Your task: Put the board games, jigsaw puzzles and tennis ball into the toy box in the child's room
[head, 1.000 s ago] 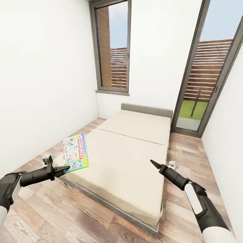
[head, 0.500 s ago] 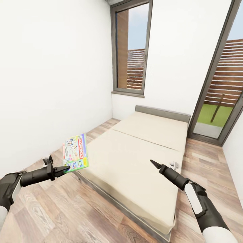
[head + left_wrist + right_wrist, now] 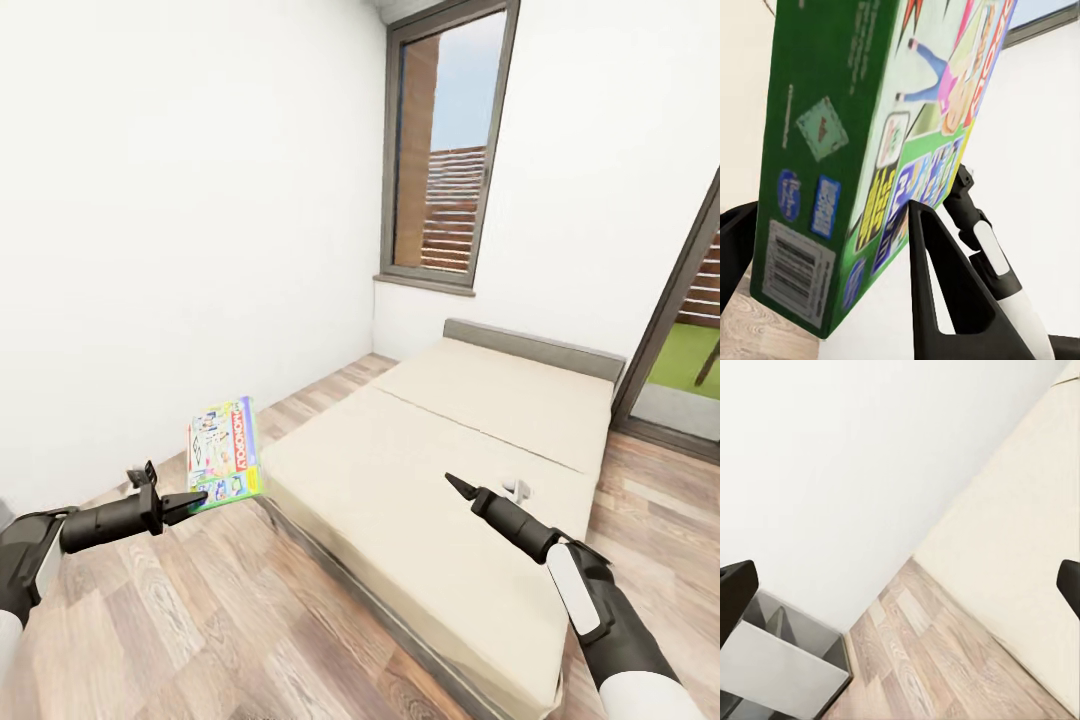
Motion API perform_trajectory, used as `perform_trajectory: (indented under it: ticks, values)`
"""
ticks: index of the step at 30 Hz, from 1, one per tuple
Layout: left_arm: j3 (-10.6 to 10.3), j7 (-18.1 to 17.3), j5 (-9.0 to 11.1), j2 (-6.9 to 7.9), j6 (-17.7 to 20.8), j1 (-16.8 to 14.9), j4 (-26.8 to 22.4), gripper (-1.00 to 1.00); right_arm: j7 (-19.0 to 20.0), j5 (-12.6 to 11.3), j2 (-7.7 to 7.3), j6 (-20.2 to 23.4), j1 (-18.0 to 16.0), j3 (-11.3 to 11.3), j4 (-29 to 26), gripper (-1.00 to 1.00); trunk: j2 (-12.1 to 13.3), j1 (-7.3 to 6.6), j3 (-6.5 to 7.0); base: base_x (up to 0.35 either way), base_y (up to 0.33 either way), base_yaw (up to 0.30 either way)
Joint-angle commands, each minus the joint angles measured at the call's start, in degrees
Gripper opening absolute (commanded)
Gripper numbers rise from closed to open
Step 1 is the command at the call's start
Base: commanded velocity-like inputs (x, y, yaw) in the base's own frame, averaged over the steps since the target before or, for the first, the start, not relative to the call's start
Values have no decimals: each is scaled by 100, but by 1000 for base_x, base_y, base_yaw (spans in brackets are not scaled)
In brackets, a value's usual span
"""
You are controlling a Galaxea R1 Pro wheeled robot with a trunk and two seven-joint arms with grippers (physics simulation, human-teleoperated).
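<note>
1. So the left gripper (image 3: 195,497) had its fingers (image 3: 937,292) clamped on one edge of the board game (image 3: 225,452), held up tilted over the wood floor (image 3: 200,620), just off the bed (image 3: 450,480) corner.
2. Close up, the box (image 3: 847,150) ran out of frame at the top, print blurry.
3. Right gripper (image 3: 452,484) hovered over the mattress; fingers looked spread in its wrist view, only tips (image 3: 735,592) visible.
4. Grey-white furniture (image 3: 780,667) by the wall was cut off, couldn't tell what.

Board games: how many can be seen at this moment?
1. The board game is held upright in the left claw, over the floor beside the bed. Others may be out of frame.
</note>
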Motion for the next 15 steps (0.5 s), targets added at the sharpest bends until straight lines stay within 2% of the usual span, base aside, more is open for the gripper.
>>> perform_trajectory:
  ticks: [1, 5, 11, 15]
  values:
    - [2, -25, 1, 0, 59, -6, 1, -100, 7, -42, 0, 47, -2, -9, -3, 100, 38, -22, 15, 0, 0, 287]
    - [2, -25, 1, 1, 59, -6, 2, -100, 7, -42, 0, 43, -2, -4, -2, 100, 38, -22, 24, 0, 0, 287]
    - [6, -25, 1, 6, 55, -6, 2, -100, 7, -42, 0, 33, -2, 129, -3, 100, 38, -22, 38, 7, 0, 287]
    - [10, -25, 1, 10, 51, -6, 2, -100, 1, -40, 0, 28, -2, 202, -3, 100, 38, -22, 47, 203, 0, 287]
